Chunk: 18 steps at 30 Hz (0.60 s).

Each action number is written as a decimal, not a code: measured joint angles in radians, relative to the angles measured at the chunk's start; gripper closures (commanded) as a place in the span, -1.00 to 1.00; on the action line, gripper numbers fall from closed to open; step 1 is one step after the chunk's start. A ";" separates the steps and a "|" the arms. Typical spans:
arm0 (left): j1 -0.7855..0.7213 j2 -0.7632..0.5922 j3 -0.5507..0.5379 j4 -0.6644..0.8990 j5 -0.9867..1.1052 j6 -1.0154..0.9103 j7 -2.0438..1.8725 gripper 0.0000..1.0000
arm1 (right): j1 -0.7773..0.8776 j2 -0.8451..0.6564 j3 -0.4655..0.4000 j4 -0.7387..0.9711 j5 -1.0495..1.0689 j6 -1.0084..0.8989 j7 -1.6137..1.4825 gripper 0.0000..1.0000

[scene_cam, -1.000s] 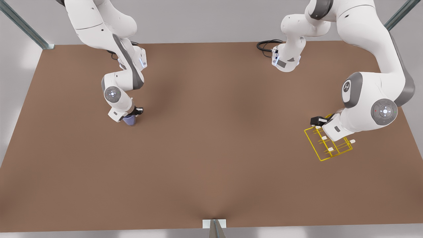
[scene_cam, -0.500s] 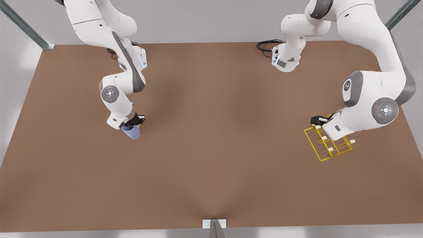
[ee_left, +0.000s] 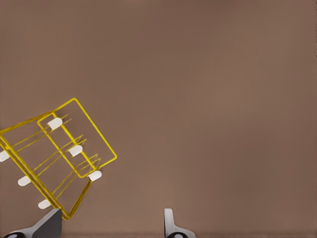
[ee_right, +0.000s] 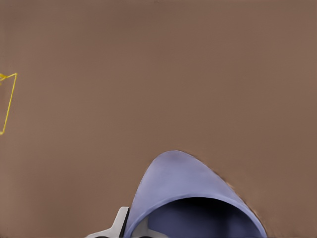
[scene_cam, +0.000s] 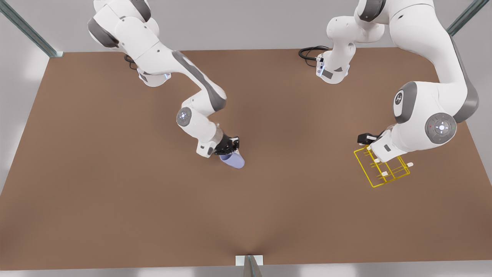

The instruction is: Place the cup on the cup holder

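A: Where's the cup (scene_cam: pixel 233 160) rn?

B: I've got it in the right pincer (scene_cam: pixel 229 150), clenched on its rim end. It hangs tilted above the counter (scene_cam: pixel 269 215), near the middle, a bit toward the front view's left. In the right wrist view the cup (ee_right: pixel 190 201) sits right under the cam, mouth facing it, one finger (ee_right: pixel 120 223) against the outside wall.

A: And the cup holder (scene_cam: pixel 382 169)?

B: On the counter at the front view's right, well apart from the cup. Yellow wire frame w/ white-tipped pegs, set at an angle to the counter edges. Left wrist view has the cup holder (ee_left: pixel 52 161) beside that arm's fingers.

A: Left pincer (scene_cam: pixel 368 139) doing what?

B: It sits over the holder's far corner, arm hunched above the rack and covering part of it in the front view. Fingers (ee_left: pixel 169 220) spread apart, grasping nothing; the wrist cam shows one finger just by the rack's corner, can't tell if touching.

A: Anything btwn cup and rack?

B: Bare brown counter along that stretch. Other stuff: a black cable (scene_cam: pixel 310 52) coiled at the left arm's base at the far edge, grey metal struts (scene_cam: pixel 29 30) in the far corners, a small white bracket (scene_cam: pixel 249 260) at the near edge. The left arm's bulk over the rack is what's in the way.
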 measured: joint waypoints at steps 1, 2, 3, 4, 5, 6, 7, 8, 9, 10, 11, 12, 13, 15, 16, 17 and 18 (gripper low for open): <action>0.000 -0.001 0.000 0.000 0.001 -0.003 -0.001 -1.00 | 0.012 0.021 -0.011 0.023 0.190 -0.016 -0.041 0.57; 0.000 -0.001 0.001 0.000 0.001 -0.005 -0.001 -1.00 | 0.024 0.041 -0.018 0.043 0.377 -0.039 -0.089 0.57; 0.000 -0.001 0.001 0.000 0.002 -0.007 -0.002 -1.00 | 0.030 0.054 -0.022 0.058 0.547 -0.069 -0.141 0.57; 0.000 -0.001 0.001 0.000 0.002 -0.009 -0.003 -1.00 | 0.033 0.065 -0.025 0.069 0.706 -0.106 -0.197 0.57; 0.000 -0.002 0.001 0.000 0.003 -0.011 -0.003 -1.00 | 0.035 0.075 -0.027 0.079 0.840 -0.147 -0.252 0.57; 0.000 -0.002 0.001 0.000 0.003 -0.013 -0.004 -1.00 | 0.035 0.089 -0.029 0.096 0.942 -0.189 -0.305 0.57; 0.000 -0.003 0.001 0.000 0.003 -0.014 -0.005 -1.00 | 0.038 0.115 -0.030 0.118 1.021 -0.225 -0.358 0.57; 0.000 -0.002 0.001 0.000 0.004 -0.016 -0.006 -1.00 | 0.043 0.146 -0.030 0.135 1.090 -0.258 -0.411 0.57; 0.000 -0.002 0.000 0.000 0.004 -0.017 -0.007 -1.00 | 0.053 0.176 -0.030 0.147 1.151 -0.294 -0.463 0.57; 0.000 -0.002 0.001 0.000 0.004 -0.018 -0.007 -1.00 | 0.058 0.210 -0.029 0.169 1.202 -0.328 -0.514 0.57; 0.000 -0.001 0.001 0.000 0.004 -0.018 -0.008 -1.00 | 0.061 0.247 -0.029 0.194 1.245 -0.367 -0.563 0.57; 0.000 -0.001 0.001 0.000 0.005 -0.019 -0.009 -1.00 | 0.062 0.279 -0.029 0.211 1.283 -0.411 -0.611 0.57; 0.000 -0.001 0.001 0.000 0.005 -0.019 -0.009 -1.00 | 0.061 0.312 -0.029 0.222 1.312 -0.455 -0.659 0.57; 0.000 0.001 0.000 0.000 0.005 -0.019 -0.010 -1.00 | 0.056 0.355 -0.029 0.242 1.350 -0.531 -0.749 0.57; 0.000 0.002 0.000 0.000 0.005 -0.019 -0.011 -1.00 | 0.053 0.368 -0.030 0.245 1.361 -0.568 -0.792 0.57; -0.002 0.003 0.001 0.000 0.005 -0.018 -0.011 -1.00 | 0.051 0.380 -0.037 0.248 1.368 -0.603 -0.834 0.57; -0.003 0.004 0.001 0.000 0.005 -0.018 -0.012 -1.00 | 0.051 0.395 -0.041 0.255 1.373 -0.632 -0.874 0.57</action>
